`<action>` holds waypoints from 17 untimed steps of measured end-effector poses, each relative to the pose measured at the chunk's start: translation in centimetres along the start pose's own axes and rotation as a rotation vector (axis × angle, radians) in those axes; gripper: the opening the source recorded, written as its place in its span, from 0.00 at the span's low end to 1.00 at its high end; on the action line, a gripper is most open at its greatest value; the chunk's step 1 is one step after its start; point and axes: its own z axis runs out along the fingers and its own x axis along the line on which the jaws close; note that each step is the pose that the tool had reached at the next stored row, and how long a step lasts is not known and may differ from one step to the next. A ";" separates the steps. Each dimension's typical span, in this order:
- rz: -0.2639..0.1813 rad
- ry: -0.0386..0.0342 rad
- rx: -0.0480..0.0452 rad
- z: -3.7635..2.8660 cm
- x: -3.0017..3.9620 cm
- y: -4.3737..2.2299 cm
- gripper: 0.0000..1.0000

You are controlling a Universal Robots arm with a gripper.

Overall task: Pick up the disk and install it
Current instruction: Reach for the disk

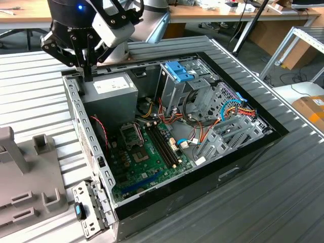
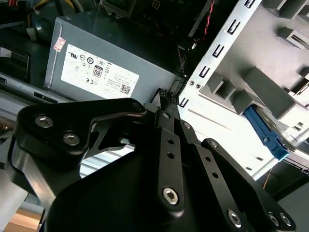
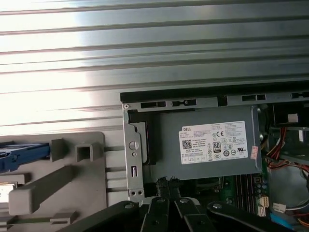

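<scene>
- One gripper [image 1: 87, 76] hangs with its two fingers pressed together on nothing. The tips are just above the case corner at about ten o'clock in the exterior view.
- Just beside the tips sits the power-supply box [image 1: 114, 87], inside the open computer case [image 1: 276, 132]. The tips seem to be over the metal rim next to it, touching neither as far as I can judge.
- Farther out, a grey fixture [image 1: 20, 187] lies on the ribbed table [image 1: 283, 202], at about eight o'clock from the case in the exterior view.
- The disk [image 3: 29, 151] [image 2: 263, 133] rests on that fixture in both wrist views, its blue carrier frame showing. It is well apart from the gripper and untouched.
- Progress, as I judge it, is nil: the disk is not yet picked up and not yet in the case, so both pickup and installation are left to do.
- Both wrist views cut the disk off at the picture's edge, leaving a strip of blue frame and a little of the body.
- The arm's black head covers part of the case corner in the exterior view.
- The fixture runs off the exterior view's left.
</scene>
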 end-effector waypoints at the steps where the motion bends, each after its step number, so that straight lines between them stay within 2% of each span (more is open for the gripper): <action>1: 0.000 0.0000 0.0000 0.00 0.09 -0.01 0.11; 10: 0.000 0.0000 0.0000 -0.03 1.57 -0.12 0.11; 17: 0.000 0.0000 0.0000 -0.04 1.80 -0.14 0.11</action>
